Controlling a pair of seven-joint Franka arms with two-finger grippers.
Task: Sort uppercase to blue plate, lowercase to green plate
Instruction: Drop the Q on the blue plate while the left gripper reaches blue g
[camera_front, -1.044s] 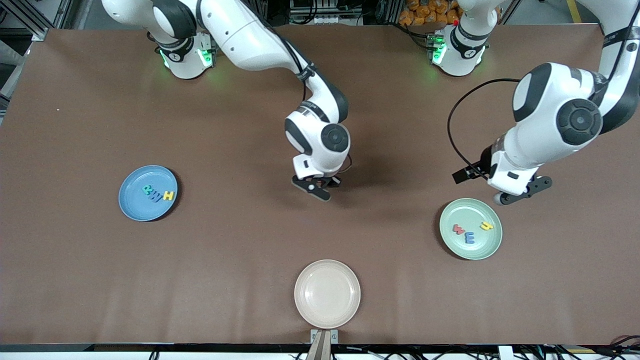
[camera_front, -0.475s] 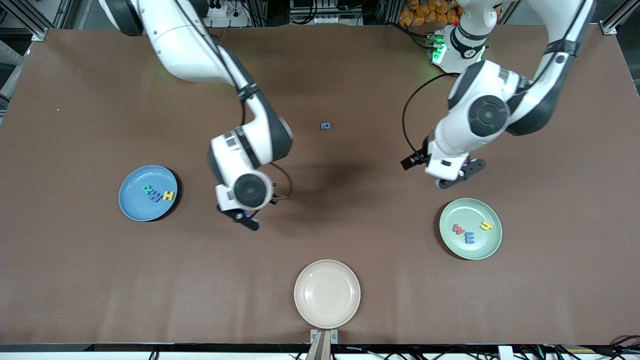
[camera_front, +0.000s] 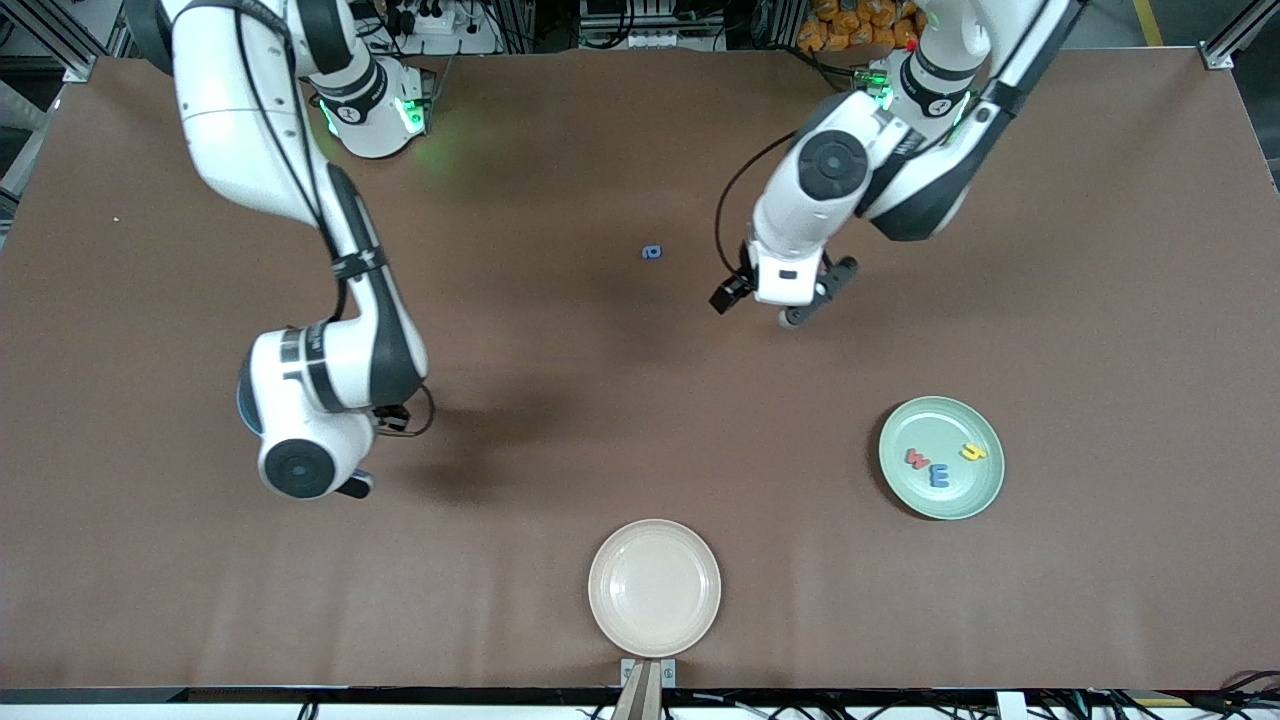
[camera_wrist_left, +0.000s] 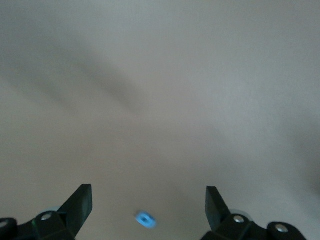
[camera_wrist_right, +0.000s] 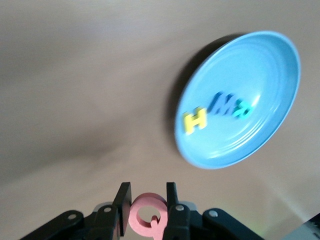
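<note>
holding three capitals (camera_wrist_right: 216, 110), blue plate (camera_wrist_right: 270, 65)

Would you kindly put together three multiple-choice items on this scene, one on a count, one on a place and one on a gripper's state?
1. How many letters lie in the green plate? A two; B three; C five.
2. Where is the blue a? A in the green plate; B on the bare table; C leaning on the green plate's rim.
3. The right gripper is: A open and empty; B shut on the red Q; C shut on a yellow H.

Key:
1 B, a red, a blue and a yellow letter sit in it.
2 B, brown tabletop surrounds it, with the open left gripper over the table nearby.
3 B, its fingers clamp the Q, over the table beside the blue plate.
</note>
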